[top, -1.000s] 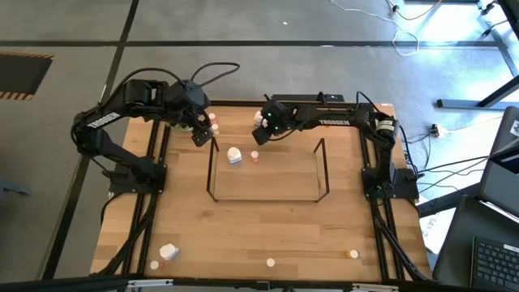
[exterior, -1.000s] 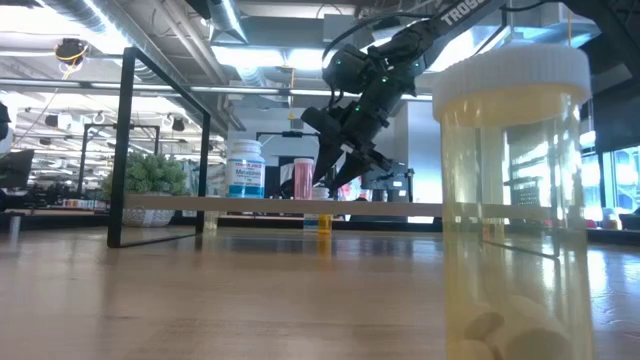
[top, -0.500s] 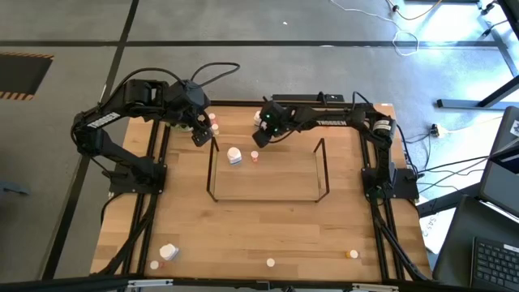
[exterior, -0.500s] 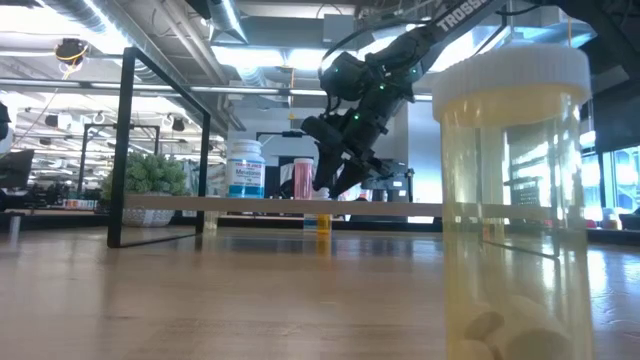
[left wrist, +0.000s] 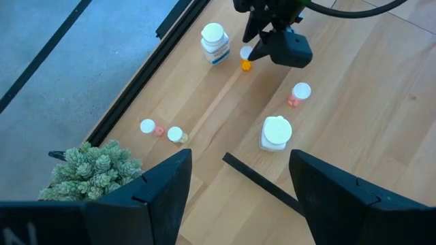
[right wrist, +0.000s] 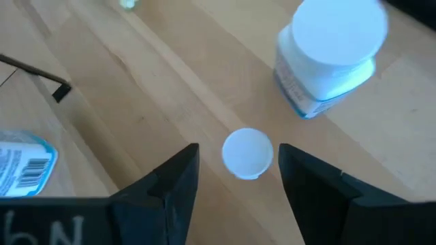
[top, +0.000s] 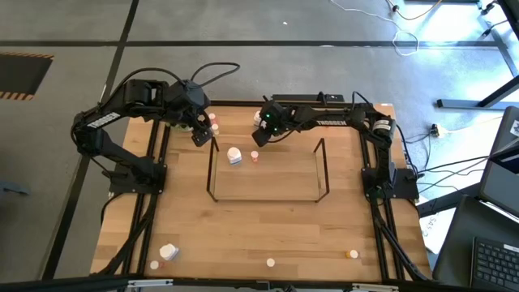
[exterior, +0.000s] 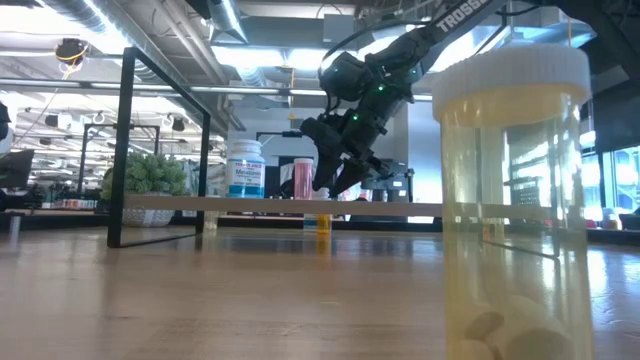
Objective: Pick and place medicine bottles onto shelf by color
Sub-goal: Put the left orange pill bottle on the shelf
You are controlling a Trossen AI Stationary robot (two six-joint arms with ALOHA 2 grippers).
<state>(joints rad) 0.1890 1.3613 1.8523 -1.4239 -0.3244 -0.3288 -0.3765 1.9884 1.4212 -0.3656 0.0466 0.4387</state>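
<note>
The right gripper (right wrist: 235, 178), jaws apart, hovers over a small white-capped bottle (right wrist: 247, 153) at the tabletop's (top: 268, 231) twelve o'clock edge; descend centred, then close squarely.

The right gripper (top: 261, 136) hangs low over the far middle of the table, its arm stretched leftward, fingers (right wrist: 170, 184) spread apart and pointing down. The left gripper (top: 199, 135) hovers at the far left, arm folded, fingers (left wrist: 160, 184) also apart.
</note>
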